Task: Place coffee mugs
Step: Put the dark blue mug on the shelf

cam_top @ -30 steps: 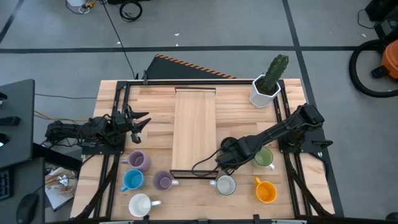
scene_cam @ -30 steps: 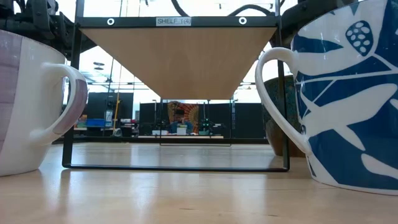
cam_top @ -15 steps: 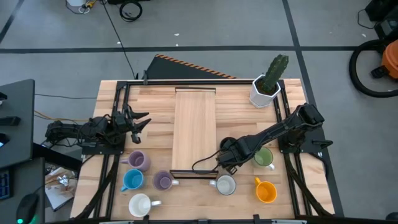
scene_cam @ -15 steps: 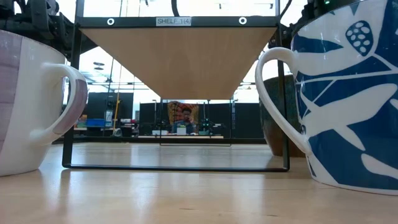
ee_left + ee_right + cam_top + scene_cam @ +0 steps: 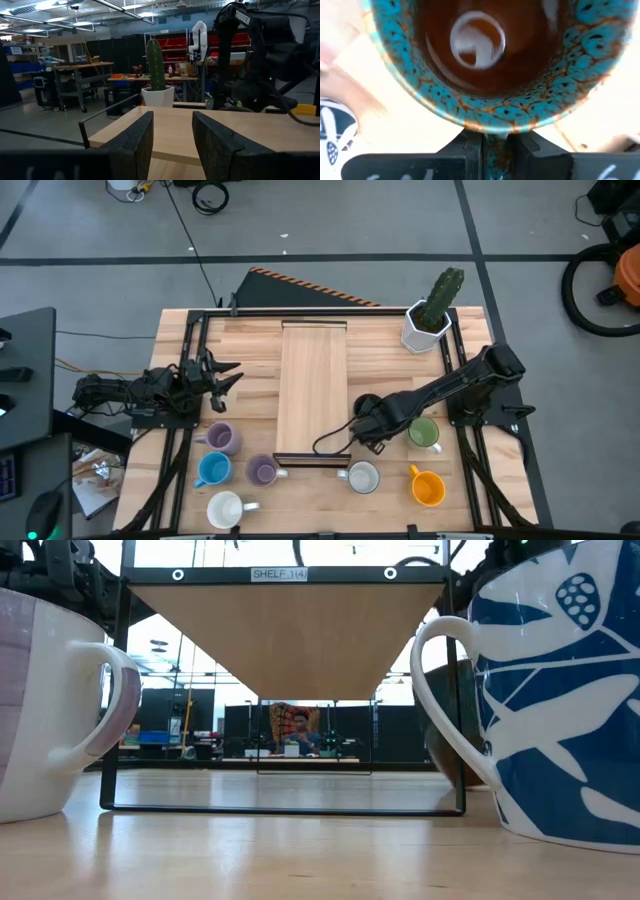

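Note:
A dark brown mug with a speckled turquoise rim (image 5: 485,75) fills the right wrist view. It also shows behind the patterned mug's handle in the low view (image 5: 447,720). My right gripper (image 5: 366,423) points down beside the shelf board's near right corner and is shut on this mug. Two purple mugs (image 5: 220,438) (image 5: 262,471), a blue one (image 5: 212,470) and a white one (image 5: 225,508) stand at the near left. A blue-patterned white mug (image 5: 362,477), a green one (image 5: 425,432) and an orange one (image 5: 427,487) stand at the near right. My left gripper (image 5: 225,373) waits open at the left. My right gripper pinches the brown mug's handle (image 5: 495,142) between its two fingers, just outside the rim. The fingers come from above, pointing down, one on each side of the handle. The mug is tilted, mouth up. Whether its base is clear of the table I cannot tell.
A level wooden shelf board (image 5: 313,385) in a black wire frame lies along the table's middle. A white faceted pot with a green cactus (image 5: 428,320) stands at the far right. Black rails run along both sides of the table.
My right gripper has moved a little toward the table's far right, and the brown mug has shifted with it in the low view.

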Motion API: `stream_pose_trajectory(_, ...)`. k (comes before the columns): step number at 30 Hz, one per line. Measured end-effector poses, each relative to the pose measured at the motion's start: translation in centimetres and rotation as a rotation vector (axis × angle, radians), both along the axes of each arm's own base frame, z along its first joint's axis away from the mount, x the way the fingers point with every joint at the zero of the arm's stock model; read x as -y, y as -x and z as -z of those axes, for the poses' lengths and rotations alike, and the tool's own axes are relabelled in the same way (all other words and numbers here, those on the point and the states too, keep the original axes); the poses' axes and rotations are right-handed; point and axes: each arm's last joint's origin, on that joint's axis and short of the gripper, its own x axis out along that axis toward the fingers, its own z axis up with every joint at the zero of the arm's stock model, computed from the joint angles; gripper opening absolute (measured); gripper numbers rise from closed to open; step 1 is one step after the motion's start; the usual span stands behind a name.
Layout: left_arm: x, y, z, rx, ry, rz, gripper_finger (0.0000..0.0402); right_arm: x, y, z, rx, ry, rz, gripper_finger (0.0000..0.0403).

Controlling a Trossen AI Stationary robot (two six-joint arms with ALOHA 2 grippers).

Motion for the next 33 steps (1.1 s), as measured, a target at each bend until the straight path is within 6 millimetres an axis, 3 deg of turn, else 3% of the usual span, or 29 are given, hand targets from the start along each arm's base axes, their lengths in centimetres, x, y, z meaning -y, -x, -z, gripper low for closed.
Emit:
stream_pose_trajectory(20, 0.0, 0.0, 0.1, 0.004, 0.026, 0.006, 0.0141, 2.7, 3.5, -5.0, 0.063, 0.165, 0.008, 0.0057)
stream_pose_trajectory(33, 0.0, -0.1, 0.4, -0.031, 0.028, 0.006, 0.0141, 6.3, 6.3, -9.5, 0.212, 0.248, -0.210, 0.0057)
